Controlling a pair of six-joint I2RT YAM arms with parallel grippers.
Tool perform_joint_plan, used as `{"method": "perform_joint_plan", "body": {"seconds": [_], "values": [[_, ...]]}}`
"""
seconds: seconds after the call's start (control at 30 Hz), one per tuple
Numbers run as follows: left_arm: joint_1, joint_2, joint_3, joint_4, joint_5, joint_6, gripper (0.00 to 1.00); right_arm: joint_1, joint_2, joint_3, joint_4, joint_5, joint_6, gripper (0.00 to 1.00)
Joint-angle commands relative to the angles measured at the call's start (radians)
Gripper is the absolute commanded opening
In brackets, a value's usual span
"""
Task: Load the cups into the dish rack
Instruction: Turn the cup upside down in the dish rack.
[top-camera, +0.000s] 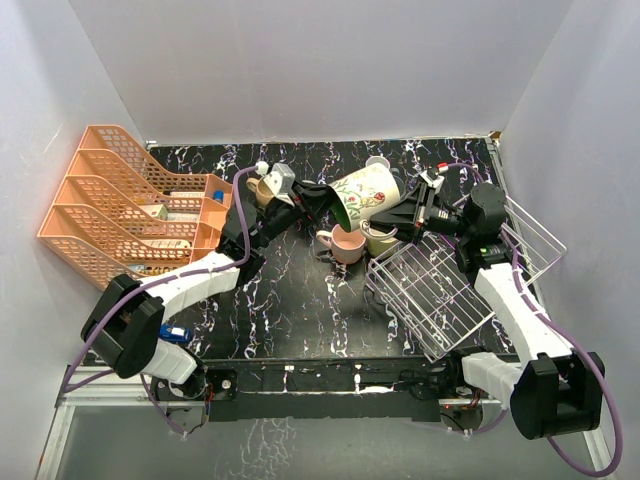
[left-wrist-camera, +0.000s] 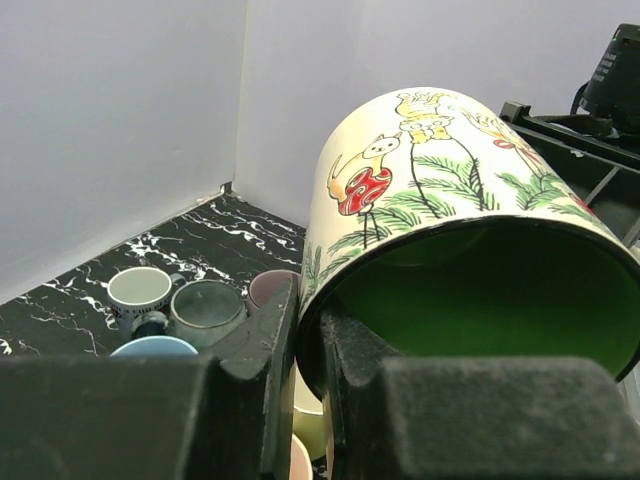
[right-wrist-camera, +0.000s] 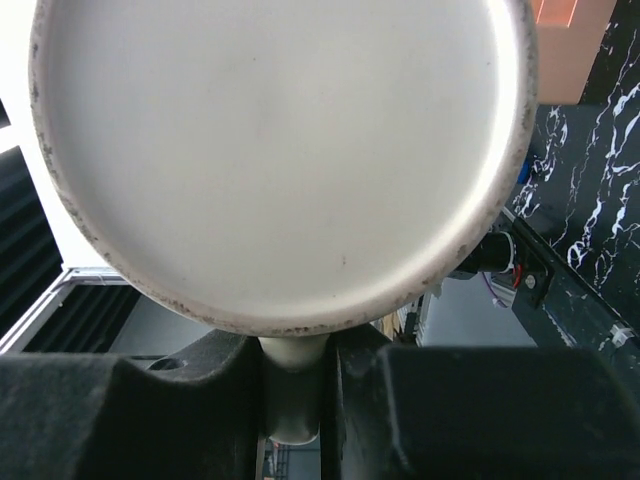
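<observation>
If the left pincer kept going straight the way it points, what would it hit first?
The left pincer grips the rim of the floral mug; going on would likely shove it into the right pincer holding its handle.

The left arm (top-camera: 190, 285) stretches forward and inward, its jaws pinched on the rim of the floral mug (top-camera: 368, 193), one inside and one outside. The right arm (top-camera: 515, 300) bends inward from the opposite side, its jaws clamped on that mug's handle.
</observation>
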Motion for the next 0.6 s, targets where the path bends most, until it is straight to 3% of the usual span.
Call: {"method": "perform_joint_plan", "body": {"seconds": [0.0, 0.17, 0.43, 0.57], "values": [[-0.053, -0.053, -0.004, 0.056, 0.205, -0.015, 0.11, -0.019, -0.019, 0.003, 0.250, 0.079, -0.029, 0.08], [-0.052, -0.091, -0.081, 0.096, 0.173, -0.060, 0.32, -0.045, -0.013, -0.012, 0.316, 0.079, -0.010, 0.08], [-0.052, -0.111, -0.170, 0.090, 0.125, -0.139, 0.50, -0.072, -0.011, -0.063, 0.391, 0.091, 0.023, 0.08], [-0.053, -0.153, -0.205, 0.059, 0.061, -0.145, 0.64, -0.087, -0.014, -0.077, 0.398, 0.100, 0.023, 0.08]]}}
